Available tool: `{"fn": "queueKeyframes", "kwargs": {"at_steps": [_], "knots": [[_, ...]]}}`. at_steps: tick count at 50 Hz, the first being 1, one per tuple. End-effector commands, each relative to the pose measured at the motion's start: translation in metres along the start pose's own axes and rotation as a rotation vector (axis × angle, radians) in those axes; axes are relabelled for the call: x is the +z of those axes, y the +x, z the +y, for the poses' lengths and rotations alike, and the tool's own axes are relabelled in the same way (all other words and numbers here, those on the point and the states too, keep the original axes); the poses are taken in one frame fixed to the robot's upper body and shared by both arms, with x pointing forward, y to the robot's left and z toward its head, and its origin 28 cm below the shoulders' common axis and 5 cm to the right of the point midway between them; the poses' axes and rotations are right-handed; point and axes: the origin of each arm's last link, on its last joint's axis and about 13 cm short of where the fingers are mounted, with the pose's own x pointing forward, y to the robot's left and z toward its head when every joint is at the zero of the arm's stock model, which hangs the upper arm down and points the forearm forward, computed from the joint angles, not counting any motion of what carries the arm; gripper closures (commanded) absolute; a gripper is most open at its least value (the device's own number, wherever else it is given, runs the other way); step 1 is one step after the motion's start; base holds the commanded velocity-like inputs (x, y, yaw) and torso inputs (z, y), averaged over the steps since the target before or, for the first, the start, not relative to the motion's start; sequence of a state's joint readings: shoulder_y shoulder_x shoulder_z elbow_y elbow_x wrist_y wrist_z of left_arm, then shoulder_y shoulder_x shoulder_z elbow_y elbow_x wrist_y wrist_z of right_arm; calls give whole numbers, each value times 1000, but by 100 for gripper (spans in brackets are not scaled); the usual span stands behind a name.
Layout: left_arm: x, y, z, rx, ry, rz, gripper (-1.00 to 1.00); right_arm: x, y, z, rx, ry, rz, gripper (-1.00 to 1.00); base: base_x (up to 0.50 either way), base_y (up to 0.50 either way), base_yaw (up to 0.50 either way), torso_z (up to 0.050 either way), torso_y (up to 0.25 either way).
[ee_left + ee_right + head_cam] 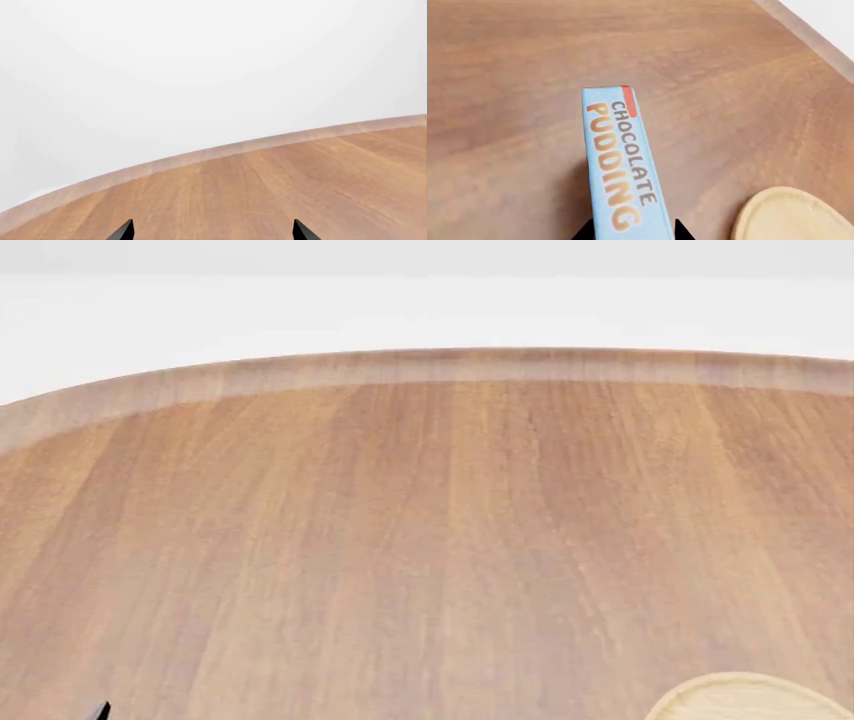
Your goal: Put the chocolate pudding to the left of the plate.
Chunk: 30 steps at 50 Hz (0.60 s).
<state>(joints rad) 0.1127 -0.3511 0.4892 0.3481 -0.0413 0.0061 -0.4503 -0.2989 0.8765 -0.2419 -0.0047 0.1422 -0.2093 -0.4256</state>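
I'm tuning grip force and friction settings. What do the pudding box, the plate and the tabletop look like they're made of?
The chocolate pudding looks like smooth printed cardboard: flat faces, sharp edges, printed lettering. The plate looks like pale, matte wood with faint grain and a slightly raised rim. The table looks like darker wood, with streaky grain and a lighter edge band. All are renders, so this is only appearance.

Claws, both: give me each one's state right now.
Left claw: open, holding nothing, over the table.
Right claw: shut on the pudding, near the plate.
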Motion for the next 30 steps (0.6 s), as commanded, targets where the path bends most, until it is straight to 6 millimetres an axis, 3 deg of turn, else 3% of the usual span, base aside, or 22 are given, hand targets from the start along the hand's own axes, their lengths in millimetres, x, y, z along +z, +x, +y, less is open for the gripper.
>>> {"fn": "queueKeyframes", "kwargs": {"at_steps": [1, 30], "knots": [[-1, 0, -1, -3, 2, 3, -100, 12, 2, -8, -16, -55, -19, 100, 0, 0, 0, 0, 0], [-2, -1, -2, -10, 5, 4, -100, 27, 20, -27, -46, -89, -60, 100, 0, 0, 0, 0, 0]]}}
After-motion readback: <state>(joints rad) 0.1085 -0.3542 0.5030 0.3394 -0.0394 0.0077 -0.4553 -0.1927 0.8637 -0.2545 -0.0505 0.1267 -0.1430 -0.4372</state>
